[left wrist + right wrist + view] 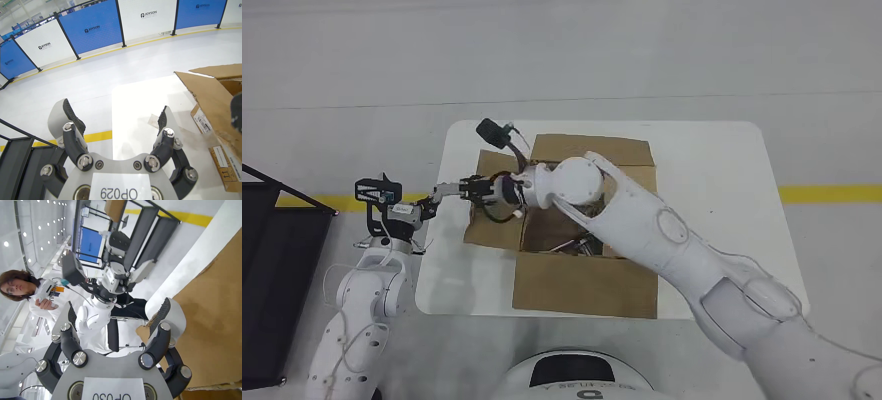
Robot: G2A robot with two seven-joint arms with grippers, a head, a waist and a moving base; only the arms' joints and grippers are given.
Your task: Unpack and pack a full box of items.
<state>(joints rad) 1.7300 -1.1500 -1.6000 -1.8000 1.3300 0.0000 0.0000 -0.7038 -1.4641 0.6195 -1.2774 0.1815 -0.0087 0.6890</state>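
An open cardboard box [587, 285] stands on the white table [712, 180] with its flaps spread; dark items [577, 242] lie inside. My right gripper [482, 190] reaches across the box to its left flap [492, 228]. In the right wrist view this gripper [117, 315] is open, and the torn corner of the flap [208, 313] lies against one fingertip [160, 313]. My left gripper [447, 189] hovers over the table's left edge, facing the right one. It is open [118, 117] with nothing between its fingers, and the box [208, 106] lies off to one side.
A black rack [272, 260] stands on the floor left of the table. A yellow floor line [832, 193] runs beneath the table. Bare tabletop lies right of the box and along its left edge [132, 106]. Blue and white fence panels [90, 36] stand far off.
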